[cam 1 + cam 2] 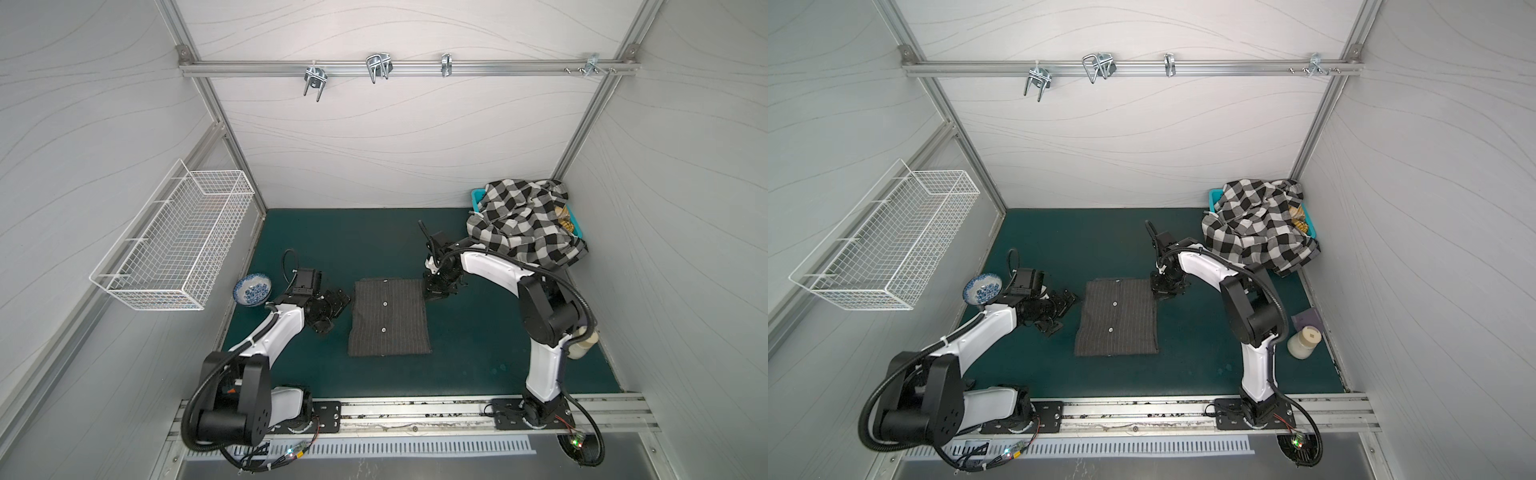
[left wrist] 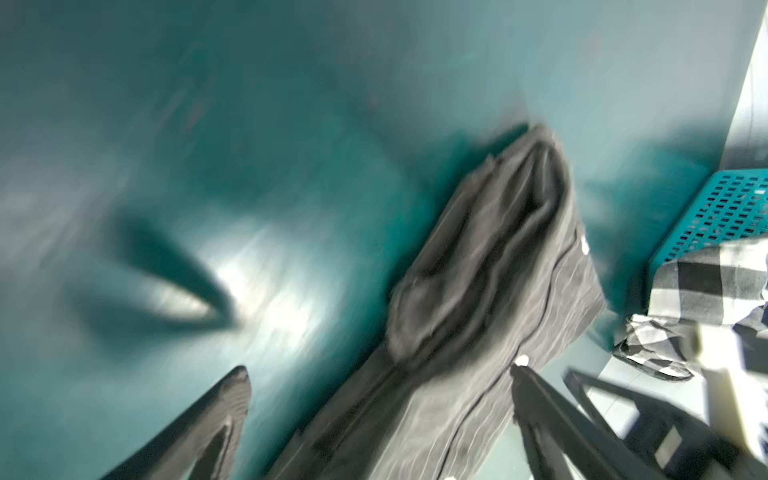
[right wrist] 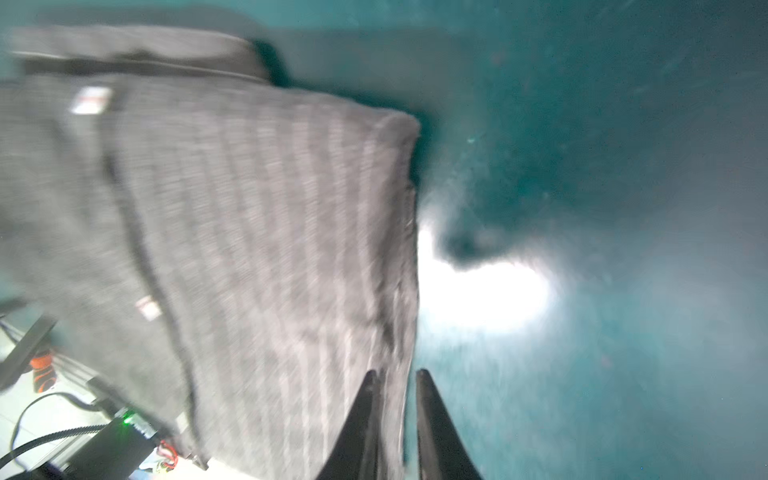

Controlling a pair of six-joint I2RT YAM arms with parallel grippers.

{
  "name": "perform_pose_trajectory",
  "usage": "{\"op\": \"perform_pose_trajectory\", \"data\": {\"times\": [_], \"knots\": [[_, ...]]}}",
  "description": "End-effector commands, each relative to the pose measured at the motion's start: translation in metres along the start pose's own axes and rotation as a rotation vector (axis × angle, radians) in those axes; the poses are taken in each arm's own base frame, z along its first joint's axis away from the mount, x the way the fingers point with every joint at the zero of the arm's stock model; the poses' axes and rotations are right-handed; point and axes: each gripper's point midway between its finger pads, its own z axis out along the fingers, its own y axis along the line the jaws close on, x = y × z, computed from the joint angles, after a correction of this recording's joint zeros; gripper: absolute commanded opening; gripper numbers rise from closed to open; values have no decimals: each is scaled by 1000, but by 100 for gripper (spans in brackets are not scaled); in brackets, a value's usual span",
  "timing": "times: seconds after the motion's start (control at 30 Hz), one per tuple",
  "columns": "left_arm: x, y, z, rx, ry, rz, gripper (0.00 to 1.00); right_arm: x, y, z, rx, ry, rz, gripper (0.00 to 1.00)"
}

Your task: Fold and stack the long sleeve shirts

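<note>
Centred on the surface (image 1: 457, 365), the folded pinstriped shirt (image 1: 388, 318) lies between the arms. Left fingers (image 1: 334, 305) gape empty beside its left edge. The right fingers (image 1: 434, 293) sit barely parted at its far right corner, grip unclear. Checked shirt (image 1: 523, 224), heaped over the basket (image 1: 477, 195), lies nearer the right arm.

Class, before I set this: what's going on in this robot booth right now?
The dark charcoal pinstriped button-up shirt lies centrally, folded into a neat rectangle. The left gripper is open beside its left edge; the right gripper sits at its right edge, jaws barely apart, grip unclear. The black-and-white checked shirt is heaped unfolded over the teal plastic basket.
</note>
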Motion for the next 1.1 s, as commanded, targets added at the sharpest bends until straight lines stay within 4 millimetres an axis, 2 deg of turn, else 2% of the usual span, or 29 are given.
{"op": "perform_pose_trajectory", "data": {"times": [0.0, 0.13, 0.3, 0.4, 0.57, 0.8, 0.87, 1.07], "knots": [[-4, -10, 19, 50, 53, 30, 98, 0, 1, -7, 30, 8, -8, 16], [-11, -8, 32, 24, 56, 45, 98, -8, 7, 7, -3, 27, -22, 12], [-17, -11, 49, 38, 72, 30, 98, -9, -1, 32, 14, 72, -3, 8], [-12, -12, 58, 38, 92, 32, 98, -6, -8, 47, 30, 101, 11, 7], [3, -4, 66, 6, 115, 72, 98, -4, -17, 63, 51, 131, 17, 6], [15, 34, 86, -130, 162, 52, 94, -10, -17, 70, 55, 140, 17, 5], [16, 39, 91, -153, 177, 47, 91, -12, -17, 72, 57, 142, 15, 5], [24, 34, 99, -132, 211, 55, 79, -15, -14, 74, 55, 145, 9, 4]]}}
